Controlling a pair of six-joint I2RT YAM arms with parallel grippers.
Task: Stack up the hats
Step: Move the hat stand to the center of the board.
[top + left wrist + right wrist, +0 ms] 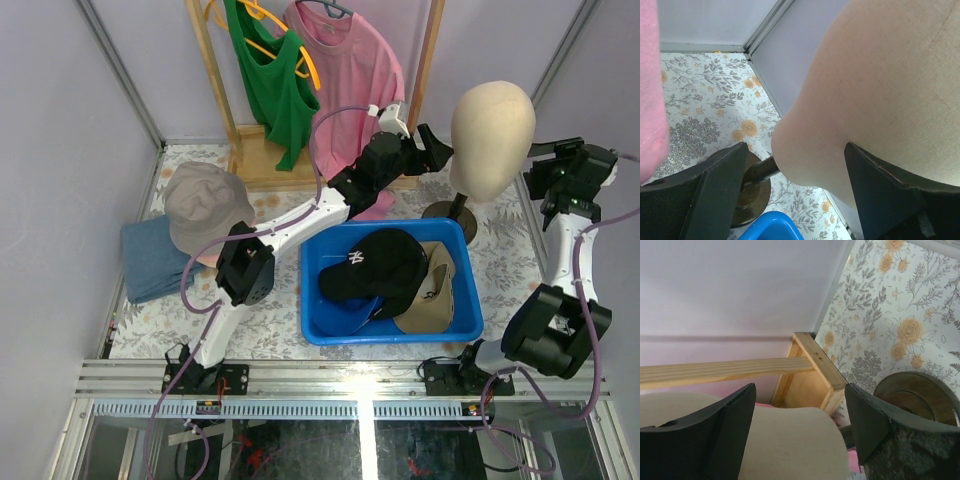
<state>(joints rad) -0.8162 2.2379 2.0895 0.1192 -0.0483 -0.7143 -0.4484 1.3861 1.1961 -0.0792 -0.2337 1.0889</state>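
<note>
A smooth, cream, egg-shaped mannequin head (492, 135) of matte fabric with a faint seam stands on a thin dark stem and a round dark metal stand (448, 210), at the far right of a tablecloth (500, 260) printed with grey leaves and yellow flowers. The left gripper (437, 150) reaches across to it. In the left wrist view its black, wedge-shaped fingers (715, 195) stand wide apart and released, with the head's chin and neck showing between them and nothing grasped. The right gripper (545, 178) hangs just beside the head's other side, its jaws likewise spread and holding nothing; below them are the head's rounded lower end and the stand's dished base. The hats lie apart in two places. A soft black baseball cap (375, 262) with a white stitched logo rests in a glossy rectangular blue plastic bin (400, 338) at the centre, partly overlapping a khaki cap (432, 295) with a stiffer, curved brim at the bin's right side. A floppy grey-taupe bucket hat (205, 205), crumpled at the crown, sits at the left on a blue denim piece (150, 260) whose shape I cannot make out. The left arm stretches between these two places, and its purple cable loops across the bucket hat's brim. Behind stands a pale wooden rack (215, 70) carrying a pink shirt (350, 70) and a green vest (270, 80) on yellow hangers, the pink hem hanging just beside the left gripper.
</note>
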